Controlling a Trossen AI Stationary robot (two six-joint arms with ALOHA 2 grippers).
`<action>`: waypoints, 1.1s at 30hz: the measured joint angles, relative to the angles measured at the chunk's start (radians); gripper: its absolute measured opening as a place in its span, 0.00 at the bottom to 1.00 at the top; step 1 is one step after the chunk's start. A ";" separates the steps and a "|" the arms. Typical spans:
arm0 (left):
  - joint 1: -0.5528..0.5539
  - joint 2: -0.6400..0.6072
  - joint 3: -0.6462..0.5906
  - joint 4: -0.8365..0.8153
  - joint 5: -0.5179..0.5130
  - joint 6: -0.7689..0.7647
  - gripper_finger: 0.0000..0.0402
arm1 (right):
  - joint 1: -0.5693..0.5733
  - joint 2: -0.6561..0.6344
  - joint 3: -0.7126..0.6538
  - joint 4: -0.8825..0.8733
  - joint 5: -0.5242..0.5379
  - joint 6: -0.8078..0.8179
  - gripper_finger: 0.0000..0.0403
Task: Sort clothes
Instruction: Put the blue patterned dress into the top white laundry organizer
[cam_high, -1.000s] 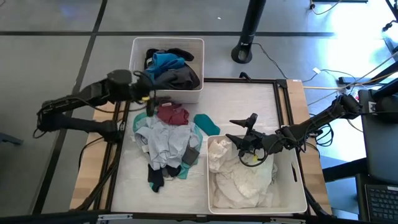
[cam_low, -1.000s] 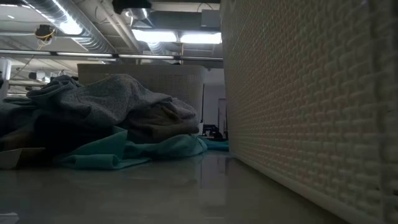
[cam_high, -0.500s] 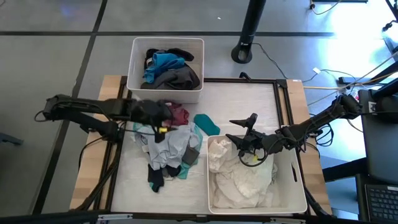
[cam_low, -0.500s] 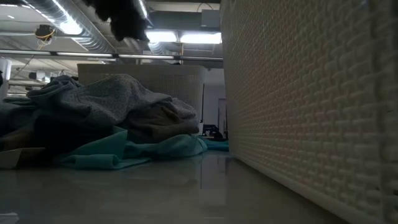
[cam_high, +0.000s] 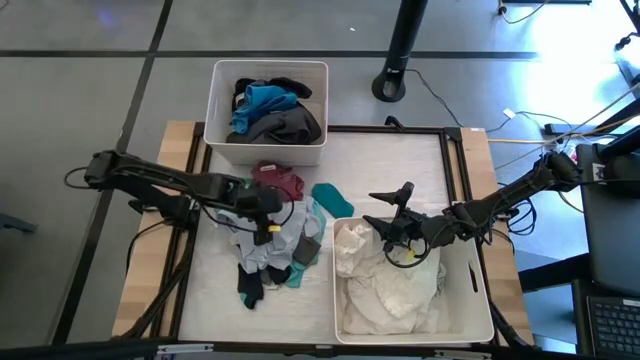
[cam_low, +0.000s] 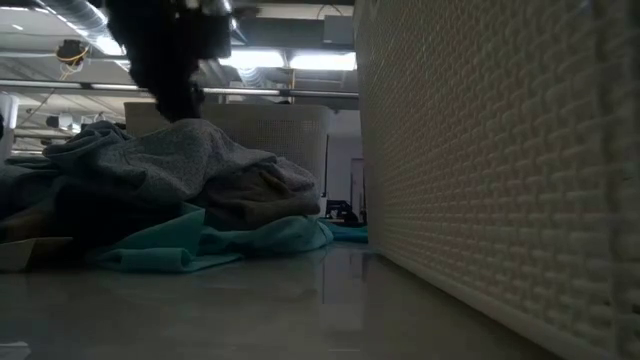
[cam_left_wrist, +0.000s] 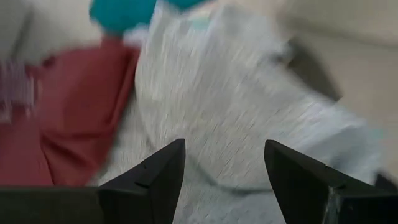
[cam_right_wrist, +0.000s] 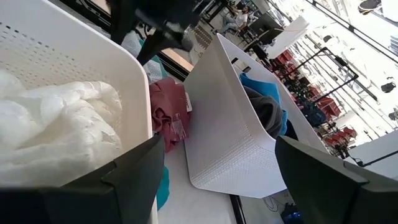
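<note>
High view, two white bins (cam_high: 217, 80), two grippers (cam_high: 268, 205), one clothes pile (cam_high: 270, 238)

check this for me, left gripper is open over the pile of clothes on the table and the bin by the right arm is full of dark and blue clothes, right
Not quite. The bin by the right arm holds white clothes, as the high view shows. The left gripper is open over the pile of clothes.

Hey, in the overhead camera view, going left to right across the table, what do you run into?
Left gripper over the pile of clothes → teal garment → right gripper above the white bin of white laundry.
</note>
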 joint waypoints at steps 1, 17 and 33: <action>0.000 0.018 0.000 -0.015 0.000 -0.005 0.52 | 0.000 0.000 0.000 0.000 0.000 0.000 0.77; -0.001 0.295 0.002 -0.004 -0.164 -0.001 0.28 | 0.000 0.000 0.000 0.000 0.000 0.000 0.77; -0.076 0.119 0.088 0.036 -0.270 0.118 0.03 | 0.000 0.000 0.000 0.000 -0.002 0.000 0.77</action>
